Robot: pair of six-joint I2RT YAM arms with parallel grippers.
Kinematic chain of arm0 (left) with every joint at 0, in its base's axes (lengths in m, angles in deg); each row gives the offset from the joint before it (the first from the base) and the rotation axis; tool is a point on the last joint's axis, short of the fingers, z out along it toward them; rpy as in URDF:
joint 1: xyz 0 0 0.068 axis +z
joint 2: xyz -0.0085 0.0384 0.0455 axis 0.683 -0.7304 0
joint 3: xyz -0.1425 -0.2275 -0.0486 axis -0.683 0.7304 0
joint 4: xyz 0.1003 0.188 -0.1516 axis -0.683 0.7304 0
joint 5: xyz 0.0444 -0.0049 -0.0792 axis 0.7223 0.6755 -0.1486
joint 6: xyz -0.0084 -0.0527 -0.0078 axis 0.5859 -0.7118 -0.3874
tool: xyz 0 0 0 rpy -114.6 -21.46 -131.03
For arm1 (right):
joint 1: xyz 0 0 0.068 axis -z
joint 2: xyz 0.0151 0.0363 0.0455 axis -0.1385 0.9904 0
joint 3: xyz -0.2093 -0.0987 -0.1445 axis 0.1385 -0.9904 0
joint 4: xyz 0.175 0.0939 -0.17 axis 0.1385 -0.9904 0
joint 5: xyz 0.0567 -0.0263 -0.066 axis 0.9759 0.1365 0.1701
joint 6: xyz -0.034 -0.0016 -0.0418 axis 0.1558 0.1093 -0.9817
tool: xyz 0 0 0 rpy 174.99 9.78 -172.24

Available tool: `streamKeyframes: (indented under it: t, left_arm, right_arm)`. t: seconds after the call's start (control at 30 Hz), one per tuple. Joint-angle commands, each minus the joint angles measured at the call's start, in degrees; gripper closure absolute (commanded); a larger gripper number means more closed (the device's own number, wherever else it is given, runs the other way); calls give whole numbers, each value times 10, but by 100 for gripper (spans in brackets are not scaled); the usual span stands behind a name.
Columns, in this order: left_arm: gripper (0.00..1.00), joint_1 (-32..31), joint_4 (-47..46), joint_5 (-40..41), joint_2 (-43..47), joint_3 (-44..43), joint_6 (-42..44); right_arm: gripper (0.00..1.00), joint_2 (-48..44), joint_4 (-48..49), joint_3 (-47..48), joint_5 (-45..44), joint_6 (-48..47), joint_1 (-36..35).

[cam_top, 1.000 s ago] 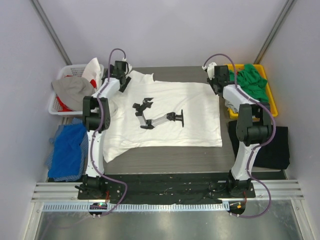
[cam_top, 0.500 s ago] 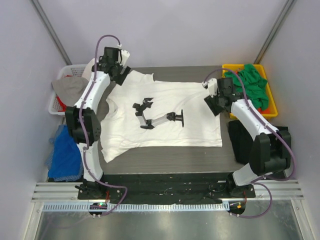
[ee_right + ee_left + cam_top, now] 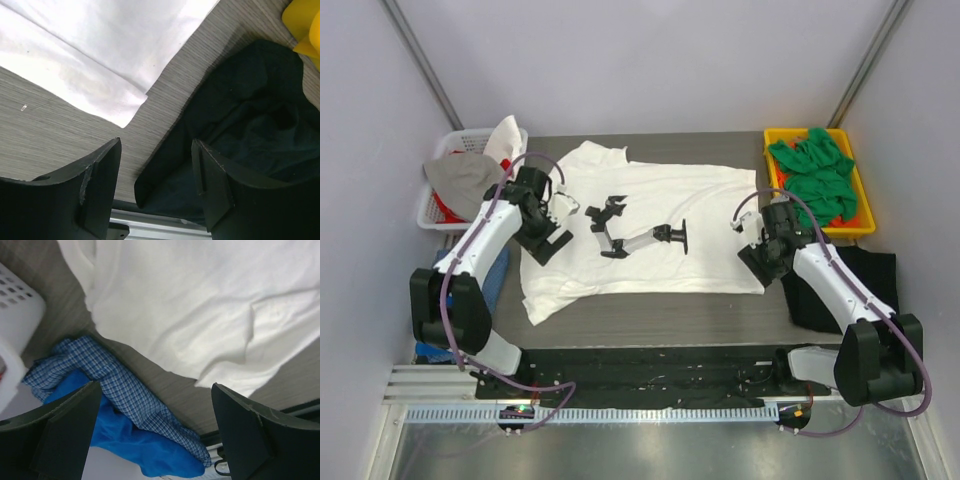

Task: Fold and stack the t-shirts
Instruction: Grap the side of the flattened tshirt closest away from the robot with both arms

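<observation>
The task is judged barely begun: 1 white t-shirt [image 3: 660, 215] is spread unfolded at the tabletop's centre, 1 black t-shirt [image 3: 855, 290] lies at the right edge, and the left gripper [image 3: 548, 246] and right gripper [image 3: 758, 262] are held with jaws apart, empty.

Observe that your bench [image 3: 650, 310] has a grey wood-grain surface. The white t-shirt [image 3: 710, 250] lies spread flat across its centre, print facing up. The black t-shirt [image 3: 875, 275] lies at the right edge, just beside the white hem corner. A blue checked cloth [image 3: 125, 390] lies at the left edge.
</observation>
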Motion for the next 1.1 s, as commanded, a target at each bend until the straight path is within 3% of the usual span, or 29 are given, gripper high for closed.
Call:
streamKeyframes:
  t: [0.0, 0.33, 0.57, 0.8, 1.07]
  left_arm:
    - [3, 1, 33, -42, 64, 41, 13]
    - [15, 1, 12, -46, 74, 138, 55]
    - [30, 26, 53, -70, 26, 121, 78]
    - [33, 78, 83, -101, 10, 119, 109]
    - [37, 97, 87, -111, 20, 162, 142]
  right_arm:
    - [35, -11, 16, -16, 20, -6, 1]
    - [36, 6, 61, -59, 47, -1, 0]
    - [37, 43, 103, -81, 67, 0, 0]
    - [39, 50, 106, -86, 62, -2, 1]
    - [39, 19, 94, -90, 64, 6, 1]
